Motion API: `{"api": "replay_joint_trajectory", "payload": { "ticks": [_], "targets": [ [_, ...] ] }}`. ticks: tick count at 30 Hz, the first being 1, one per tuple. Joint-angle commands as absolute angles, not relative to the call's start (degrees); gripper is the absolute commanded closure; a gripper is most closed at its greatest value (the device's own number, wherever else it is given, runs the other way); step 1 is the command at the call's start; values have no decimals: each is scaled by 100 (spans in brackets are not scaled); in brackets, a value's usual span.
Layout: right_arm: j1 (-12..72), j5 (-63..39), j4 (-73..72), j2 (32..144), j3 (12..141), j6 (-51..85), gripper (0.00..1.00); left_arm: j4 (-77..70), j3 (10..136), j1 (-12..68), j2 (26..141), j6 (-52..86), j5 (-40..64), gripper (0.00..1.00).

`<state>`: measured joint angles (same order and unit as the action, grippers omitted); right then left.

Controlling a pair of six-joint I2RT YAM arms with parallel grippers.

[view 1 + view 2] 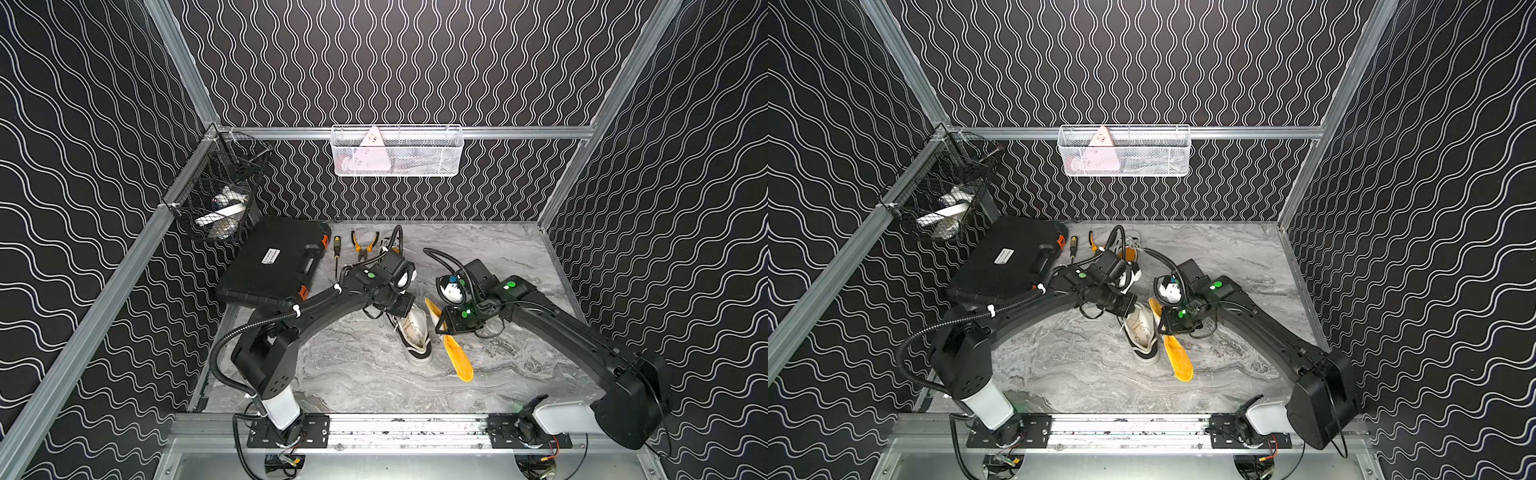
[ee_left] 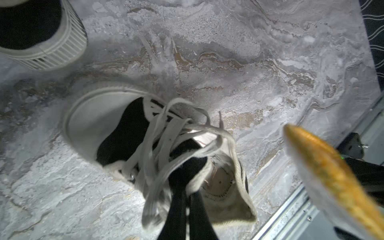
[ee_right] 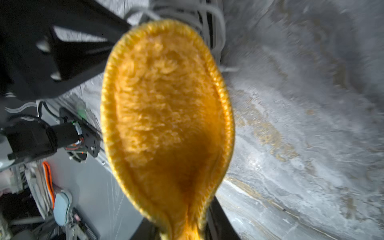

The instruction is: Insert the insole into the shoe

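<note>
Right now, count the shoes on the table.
2. One shoe mid-table, held by the left gripper; a second shoe at the back by the pliers, mostly hidden behind the left arm.

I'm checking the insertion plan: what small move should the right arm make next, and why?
Probably swing the insole sideways so its wide front end comes over the opening of the shoe. The right gripper is closed on the insole, which is beside the shoe, not in it, while the left gripper pinches the shoe at its mouth.
</note>
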<state>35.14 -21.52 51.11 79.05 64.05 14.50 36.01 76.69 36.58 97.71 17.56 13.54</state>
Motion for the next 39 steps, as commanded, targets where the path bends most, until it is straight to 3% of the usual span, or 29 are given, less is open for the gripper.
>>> {"api": "replay_joint_trajectory", "payload": {
  "ticks": [1, 7, 19, 25, 33, 39],
  "targets": [
    [3779, -2550, 5401, 7903, 6439, 1482, 70, 3503, 7641, 3530, 9695, 2240, 1891, 100],
    [3885, -2861, 5118, 8278, 6171, 1568, 70, 3198, 7393, 3463, 9539, 2565, 2194, 100],
    [3849, -2154, 5086, 9587, 6917, 1407, 68, 2748, 6997, 3447, 9387, 2349, 2501, 100],
    [3841, -1981, 5364, 10160, 7468, 1265, 56, 2576, 6926, 3449, 9443, 2166, 2626, 100],
    [3847, -1810, 5450, 10643, 7787, 1024, 54, 2449, 6845, 3340, 9440, 2138, 2678, 100],
    [3842, -1840, 4698, 10538, 7854, 1442, 38, 2514, 6709, 3321, 9378, 1959, 2842, 100]
  ]
}}
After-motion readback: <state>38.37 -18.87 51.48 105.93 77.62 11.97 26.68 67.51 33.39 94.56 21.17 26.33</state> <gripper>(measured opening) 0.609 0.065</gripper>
